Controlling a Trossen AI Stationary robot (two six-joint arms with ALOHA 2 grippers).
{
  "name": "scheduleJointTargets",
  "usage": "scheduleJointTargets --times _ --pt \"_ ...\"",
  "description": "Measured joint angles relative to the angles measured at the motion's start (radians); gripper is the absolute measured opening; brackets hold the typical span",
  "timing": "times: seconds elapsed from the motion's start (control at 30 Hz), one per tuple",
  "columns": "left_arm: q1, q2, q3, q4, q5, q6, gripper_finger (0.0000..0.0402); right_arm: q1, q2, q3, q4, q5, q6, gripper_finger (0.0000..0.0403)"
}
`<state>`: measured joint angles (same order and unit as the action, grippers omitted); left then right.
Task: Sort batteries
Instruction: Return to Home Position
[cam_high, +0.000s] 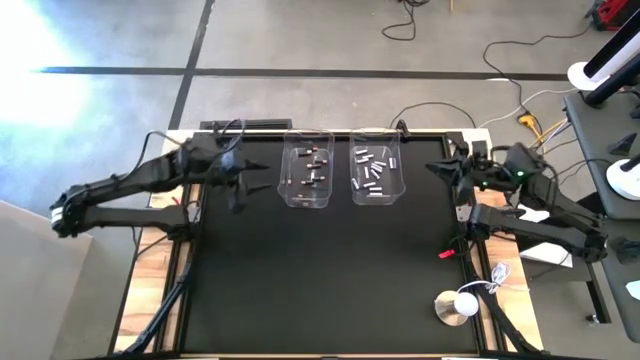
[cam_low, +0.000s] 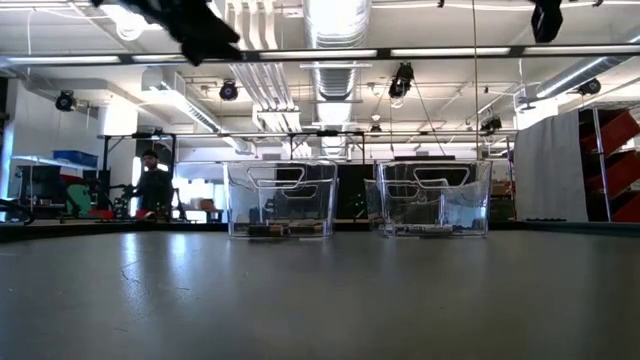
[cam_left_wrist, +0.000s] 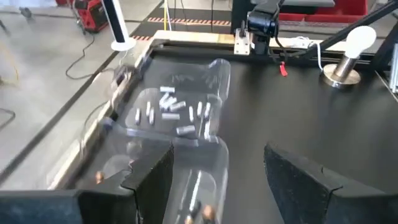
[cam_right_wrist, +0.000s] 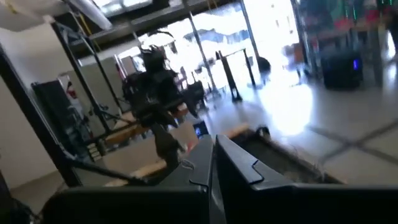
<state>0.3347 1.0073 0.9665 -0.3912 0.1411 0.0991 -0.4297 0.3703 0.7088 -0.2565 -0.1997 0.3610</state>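
Note:
Two clear plastic bins stand side by side on the black table near its far edge. The left bin (cam_high: 306, 175) (cam_low: 280, 198) holds several dark batteries (cam_high: 312, 168) on its floor. Several silvery-white batteries (cam_high: 374, 172) (cam_left_wrist: 171, 111) lie in the right bin (cam_high: 377, 172) (cam_low: 433, 197). My left gripper (cam_high: 258, 166) (cam_left_wrist: 217, 180) hangs open in the air just left of the left bin, pointing toward the bins, with nothing between its fingers. Off to the right of the right bin, my right gripper (cam_high: 434, 168) (cam_right_wrist: 214, 168) is shut and empty, high above the table's right side.
A white bulb on a round silver base (cam_high: 458, 305) stands at the table's near right corner. A small red piece (cam_high: 446, 254) lies at the right edge. The wide black mat (cam_high: 320, 280) stretches in front of the bins. A person (cam_low: 153, 185) stands far behind the table.

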Motion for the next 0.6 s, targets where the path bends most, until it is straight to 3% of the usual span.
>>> scheduleJointTargets --times 0.1,0.2,0.4,0.5,0.6 --pt "0.0 -0.141 -0.125 0.003 -0.002 -0.034 0.0227 0.0 0.005 -0.024 -0.033 0.001 0.047 0.0013" --pt "0.0 -0.248 -0.229 0.004 -0.002 -0.04 0.0227 0.0 0.005 -0.041 -0.123 0.0 -0.019 0.0013" --pt "-0.001 -0.364 -0.387 0.081 0.001 -0.038 0.0227 0.0 0.021 -0.073 -0.177 0.025 -0.017 0.0013" --pt "-0.002 -0.403 -0.494 0.198 0.076 -0.017 0.0227 0.0 0.023 -0.111 -0.116 0.068 -0.075 0.0013" --pt "-0.003 -0.446 -0.607 0.4 0.119 -0.113 0.0226 0.014 0.012 -0.197 0.093 -0.013 -0.156 0.0013"
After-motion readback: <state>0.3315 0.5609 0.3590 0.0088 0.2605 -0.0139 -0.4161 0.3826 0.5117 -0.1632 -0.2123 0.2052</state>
